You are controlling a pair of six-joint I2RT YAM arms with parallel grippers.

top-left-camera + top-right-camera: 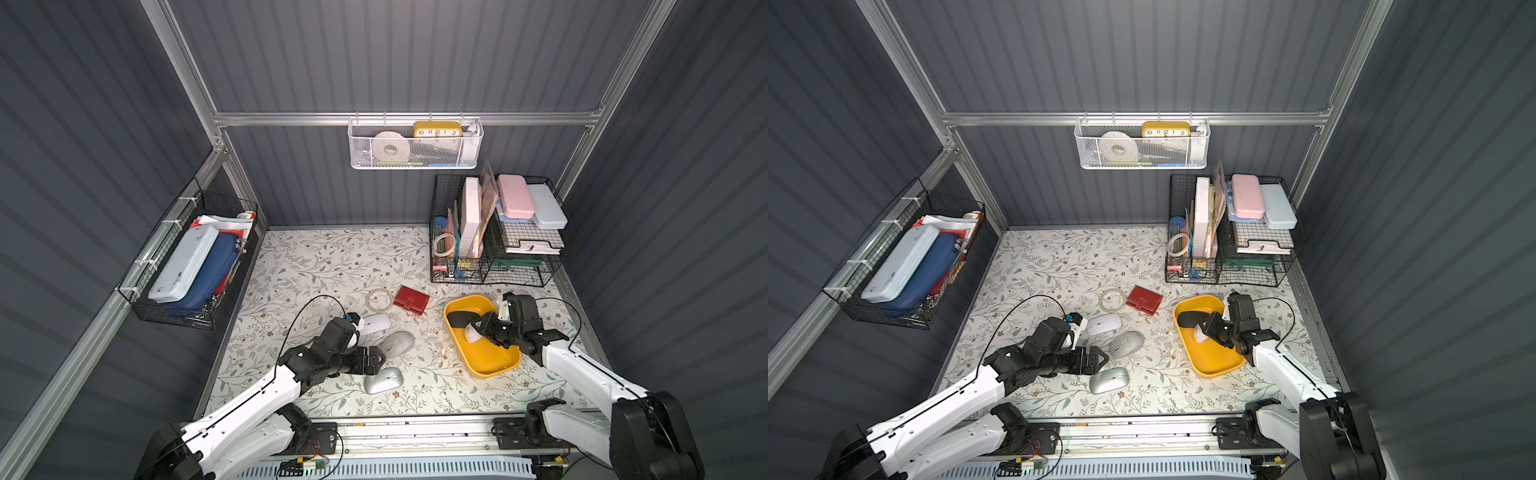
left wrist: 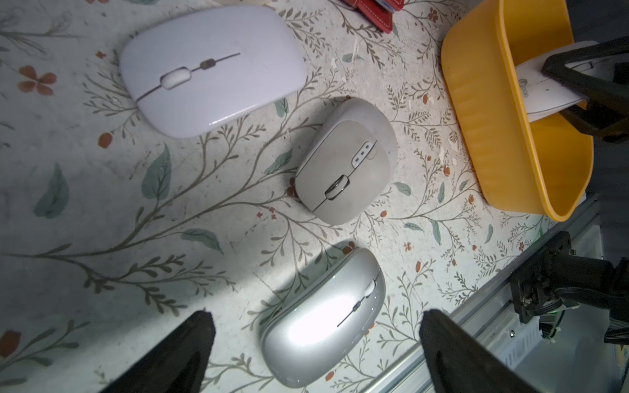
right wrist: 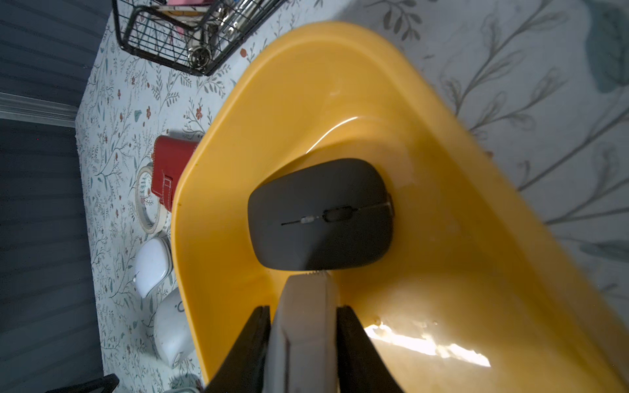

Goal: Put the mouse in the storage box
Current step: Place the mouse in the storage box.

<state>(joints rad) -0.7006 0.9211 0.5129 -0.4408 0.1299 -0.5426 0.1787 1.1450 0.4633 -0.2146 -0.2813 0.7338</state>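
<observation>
The right gripper (image 3: pixel 304 311) is clenched on a mouse (image 3: pixel 308 289), held on edge inside the box (image 1: pixel 492 359), just beside a black mouse (image 3: pixel 320 214) lying on the box floor. The left gripper (image 2: pixel 316 314) hangs released near a silver mouse (image 2: pixel 326 343) outside the box. A beige mouse (image 2: pixel 347 163) and a white mouse (image 2: pixel 211 68) also lie outside it.

yellow clock (image 1: pixel 437 132), numerals 10 to 2

Left gripper (image 1: pixel 377 360) agape, right gripper (image 1: pixel 477 329) clamped.
</observation>
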